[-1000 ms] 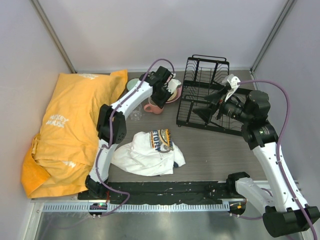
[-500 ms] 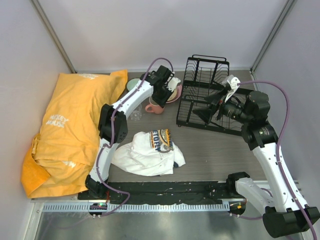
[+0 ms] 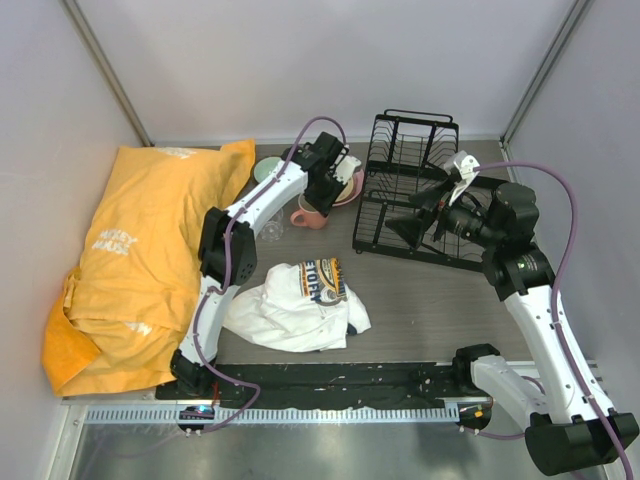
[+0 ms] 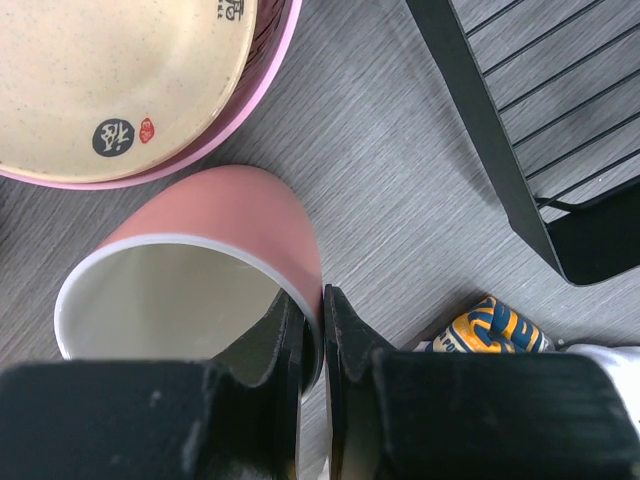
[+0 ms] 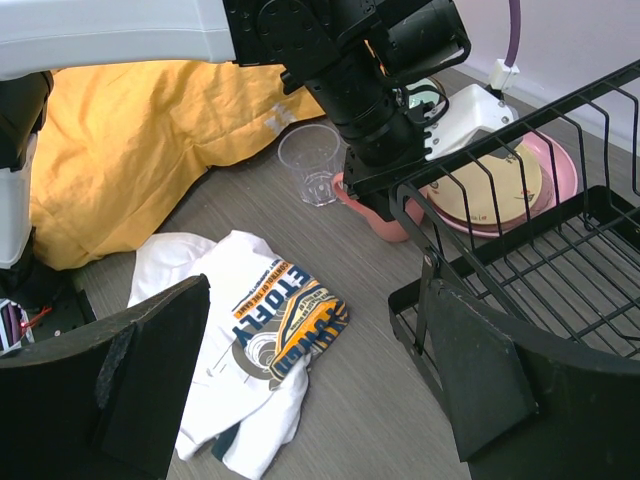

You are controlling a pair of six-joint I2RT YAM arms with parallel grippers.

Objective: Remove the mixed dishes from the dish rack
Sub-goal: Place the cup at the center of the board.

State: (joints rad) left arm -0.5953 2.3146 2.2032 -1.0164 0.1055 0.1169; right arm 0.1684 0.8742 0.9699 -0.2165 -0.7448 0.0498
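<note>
- The left gripper (image 4: 312, 340) is pinched on the rim of the pink mug (image 4: 215, 255), one finger inside the cup and one against its outer wall.
- The mug sits on the grey table (image 3: 420, 300), just left of the rack's near-left corner and just beside the plates.
- The cream plate (image 4: 110, 80) lies inside the big pink plate (image 5: 560, 165), both flat on the table next to the dish rack (image 3: 405, 190).
- The clear glass (image 5: 313, 162) stands upright on the table, left of the mug.
- A mint-green bowl (image 3: 263, 168) shows behind the left arm, near the orange cloth (image 3: 140, 250).
- The right gripper (image 5: 310, 380) hangs with its jaws spread wide and holds nothing, over the rack's near edge.
- The rack's wire slots appear empty in the top and right wrist views.
- A white printed T-shirt (image 3: 300, 300) lies crumpled on the table near the arm bases.
</note>
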